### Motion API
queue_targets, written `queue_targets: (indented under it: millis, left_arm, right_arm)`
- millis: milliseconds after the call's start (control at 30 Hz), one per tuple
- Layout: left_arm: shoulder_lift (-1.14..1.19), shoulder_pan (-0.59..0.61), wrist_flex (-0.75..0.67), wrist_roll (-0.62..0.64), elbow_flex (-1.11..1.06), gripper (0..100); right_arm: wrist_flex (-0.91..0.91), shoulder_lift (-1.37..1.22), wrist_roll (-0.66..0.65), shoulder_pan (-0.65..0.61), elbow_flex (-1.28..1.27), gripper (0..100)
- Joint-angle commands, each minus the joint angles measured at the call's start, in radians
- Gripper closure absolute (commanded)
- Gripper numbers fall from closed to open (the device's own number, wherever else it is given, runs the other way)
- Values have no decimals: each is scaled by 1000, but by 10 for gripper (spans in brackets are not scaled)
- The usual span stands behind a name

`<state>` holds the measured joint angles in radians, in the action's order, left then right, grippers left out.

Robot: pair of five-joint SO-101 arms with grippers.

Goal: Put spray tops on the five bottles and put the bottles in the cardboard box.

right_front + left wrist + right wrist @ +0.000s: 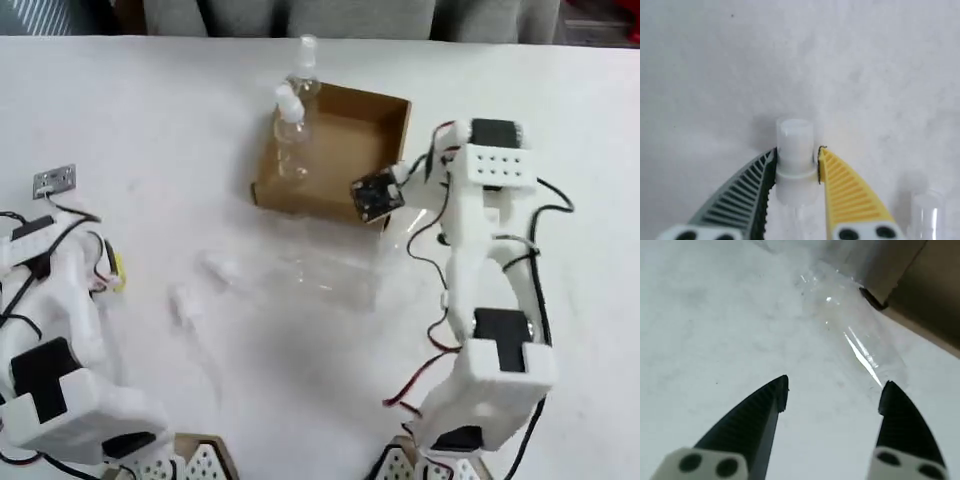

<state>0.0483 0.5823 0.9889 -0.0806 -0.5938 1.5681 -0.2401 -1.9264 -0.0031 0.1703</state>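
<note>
Capping is in hand: the left tool (796, 152) grasps a white spray top (796, 162) over the tabletop (715, 60), while the right tool (835, 386) hangs released near a clear bottle (855, 335) lying just beside the cardboard box (932, 295), a bottle it probably must grip and steady next.

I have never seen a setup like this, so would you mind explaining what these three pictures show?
These are two small robot arms at a white table. One picture looks down from a fixed camera; the other two come from a camera on each arm's wrist, looking along its fingers. The left gripper is shut on a white spray top. The right gripper is open over the table, near a clear bottle lying beside the cardboard box. From above, two bottles with tops on stand upright at the box's left side.
</note>
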Motion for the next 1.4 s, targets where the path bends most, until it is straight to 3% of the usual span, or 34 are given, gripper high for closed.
queue_targets:
  millis: [0,300,667,867,1067,1367]
  left_arm:
    - [2,-12,-11,-8,49,968]
    - [2,-12,-11,-8,51,969]
    - [2,-12,-11,-40,52,969]
    - [2,-12,-11,-40,52,969]
    - [2,-12,-11,-41,52,969]
    - [2,-12,-11,-41,52,969]
  right_arm:
    - [-61,-30,-8,-10,8,735]
    - [-182,-168,-8,-12,9,736]
    - [-185,-232,-8,19,11,737]
    - [-180,-232,-8,128,9,752]
    - [-180,-229,-8,257,-20,899]
    - [-180,-71,-5,519,-114,889]
